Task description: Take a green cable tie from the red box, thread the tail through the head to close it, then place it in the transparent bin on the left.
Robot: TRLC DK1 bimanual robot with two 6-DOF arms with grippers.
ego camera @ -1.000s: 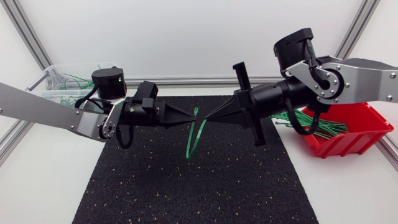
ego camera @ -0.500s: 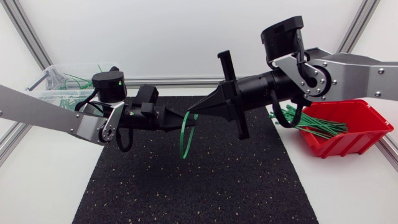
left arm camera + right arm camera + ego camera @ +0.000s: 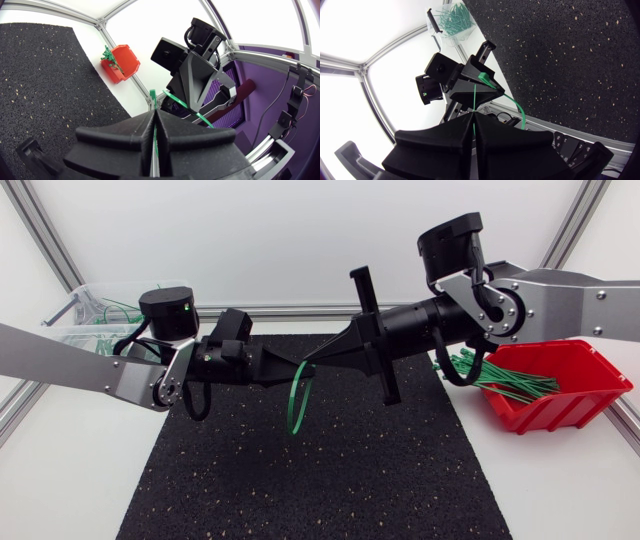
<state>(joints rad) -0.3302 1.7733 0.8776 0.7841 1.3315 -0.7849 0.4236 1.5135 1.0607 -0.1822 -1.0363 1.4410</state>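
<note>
Where the two arms meet above the middle of the black mat point(image 3: 330, 475), the green cable tie point(image 3: 291, 405) hangs in the air as a loop, clear of the mat and pinched at its upper end by both claws. The left gripper point(image 3: 293, 370) comes in from the left with its wedge fingers pressed narrow on the tie. From the left wrist, a green strip runs up between those fingers, and the tie's head stands just past their tips. The right gripper point(image 3: 308, 363) reaches past the middle from the right. It is likewise clamped tight on a thin strand of the tie, its tip almost touching the left one. The red box point(image 3: 560, 412) sits just beside the mat's right edge, with spare ties point(image 3: 500, 375) lying in it. The transparent bin point(image 3: 75, 320) stands at the far left and holds a few looped ties point(image 3: 125, 315).
</note>
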